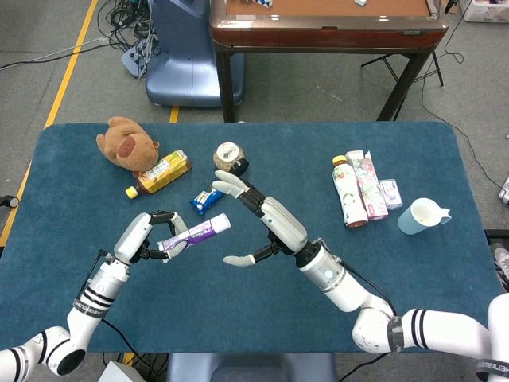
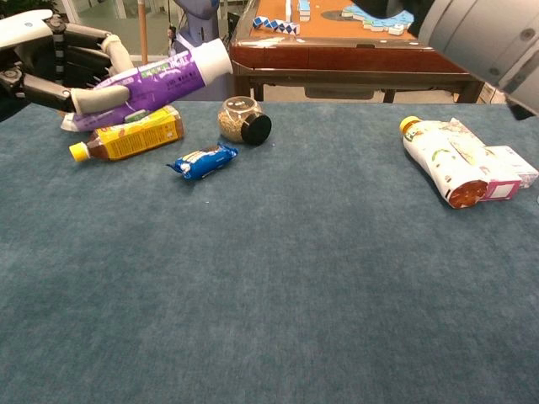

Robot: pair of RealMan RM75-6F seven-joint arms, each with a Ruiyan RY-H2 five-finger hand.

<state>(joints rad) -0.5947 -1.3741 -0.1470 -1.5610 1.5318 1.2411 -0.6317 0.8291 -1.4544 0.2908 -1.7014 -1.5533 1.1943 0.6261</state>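
Purple tube (image 1: 195,233) – lettering unreadable – clasped in left robot hand (image 1: 151,239); right robot hand (image 1: 266,227) spread, empty.

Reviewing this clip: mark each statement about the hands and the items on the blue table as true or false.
1. The left hand grips the purple tube. True.
2. The right hand also holds the purple tube. False: its fingers are spread and it holds nothing, apart from the tube.
3. The teddy bear lies beside the yellow drink bottle. True.
4. The blue snack packet sits inside the white cup. False: the packet lies on the table near the small jar, far from the cup.
5. The bottle with the orange cap stands upright. False: it lies on its side next to a pink carton.
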